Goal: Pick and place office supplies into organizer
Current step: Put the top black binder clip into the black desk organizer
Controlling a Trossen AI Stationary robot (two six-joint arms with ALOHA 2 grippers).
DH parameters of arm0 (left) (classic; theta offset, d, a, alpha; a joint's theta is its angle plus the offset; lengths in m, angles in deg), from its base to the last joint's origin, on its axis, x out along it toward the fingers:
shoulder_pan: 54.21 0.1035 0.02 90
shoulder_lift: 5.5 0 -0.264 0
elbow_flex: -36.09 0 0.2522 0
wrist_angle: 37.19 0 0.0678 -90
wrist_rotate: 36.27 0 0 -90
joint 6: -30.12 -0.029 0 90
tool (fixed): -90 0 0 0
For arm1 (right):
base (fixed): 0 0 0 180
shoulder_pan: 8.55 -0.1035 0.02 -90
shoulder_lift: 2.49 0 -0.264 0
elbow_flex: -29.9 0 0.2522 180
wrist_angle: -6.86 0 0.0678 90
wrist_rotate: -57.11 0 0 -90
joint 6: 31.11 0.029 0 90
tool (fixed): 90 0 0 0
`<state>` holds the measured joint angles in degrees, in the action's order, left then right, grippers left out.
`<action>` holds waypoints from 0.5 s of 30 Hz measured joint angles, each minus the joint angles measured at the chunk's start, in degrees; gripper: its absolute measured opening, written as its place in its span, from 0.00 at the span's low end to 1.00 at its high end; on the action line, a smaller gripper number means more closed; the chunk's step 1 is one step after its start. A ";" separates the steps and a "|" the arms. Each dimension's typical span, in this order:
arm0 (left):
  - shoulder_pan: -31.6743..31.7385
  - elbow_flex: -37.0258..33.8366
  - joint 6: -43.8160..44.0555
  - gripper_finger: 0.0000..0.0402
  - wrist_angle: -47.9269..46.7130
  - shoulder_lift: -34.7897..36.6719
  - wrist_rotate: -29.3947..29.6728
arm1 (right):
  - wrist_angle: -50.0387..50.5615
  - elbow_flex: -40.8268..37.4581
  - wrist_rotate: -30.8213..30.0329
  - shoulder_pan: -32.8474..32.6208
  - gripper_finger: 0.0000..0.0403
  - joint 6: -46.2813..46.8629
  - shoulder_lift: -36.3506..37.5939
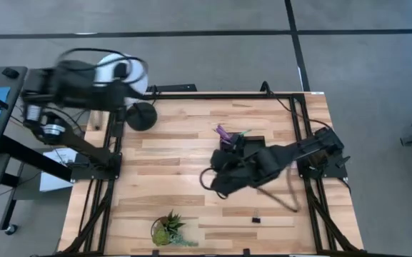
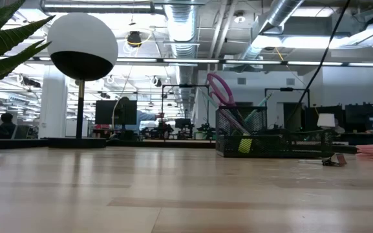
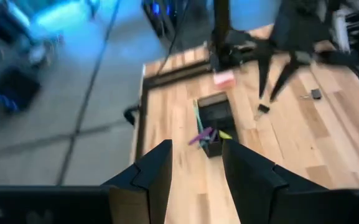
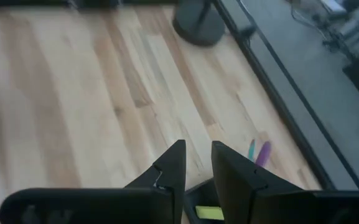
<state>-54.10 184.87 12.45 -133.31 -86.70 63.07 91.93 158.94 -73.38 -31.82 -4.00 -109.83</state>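
The organizer (image 1: pixel 243 143) sits on the table (image 1: pixel 177 185), toward the back and right of the middle, with supplies in it.

Purple scissors (image 1: pixel 224 133) and a teal pen (image 3: pixel 197 118) stick up out of its tall part, and a yellow piece (image 2: pixel 245 145) shows through the mesh. A pink pad (image 3: pixel 224 78) lies on the wood to the right of it, and a tiny black clip (image 1: pixel 255 219) lies alone near the front. The right gripper (image 4: pixel 196 163) is moving high above the table near the organizer, its fingers a little apart and holding nothing. The left gripper (image 3: pixel 196 160) is moving fast high up past the table's back left corner, fingers spread and empty. A lamp (image 1: pixel 141 116) stands at the back left and a plant (image 1: pixel 168 230) at the front.
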 joint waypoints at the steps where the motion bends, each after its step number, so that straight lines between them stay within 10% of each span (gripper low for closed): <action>1: -1.07 0.00 -2.01 0.34 -0.25 1.51 -0.41 | 1.62 2.61 0.00 -0.77 0.18 -0.20 0.07; 8: -4.80 -4.48 -11.30 0.34 4.42 9.47 -33.48 | 6.61 16.73 -3.10 -4.96 0.18 -0.20 0.17; 15: -5.98 -26.04 -14.48 0.29 10.85 16.67 -33.49 | 9.22 19.61 -3.04 -8.62 0.18 0.35 0.07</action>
<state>-60.08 158.83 -2.03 -122.46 -70.03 29.58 101.15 178.55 -76.41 -40.44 -3.65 -109.76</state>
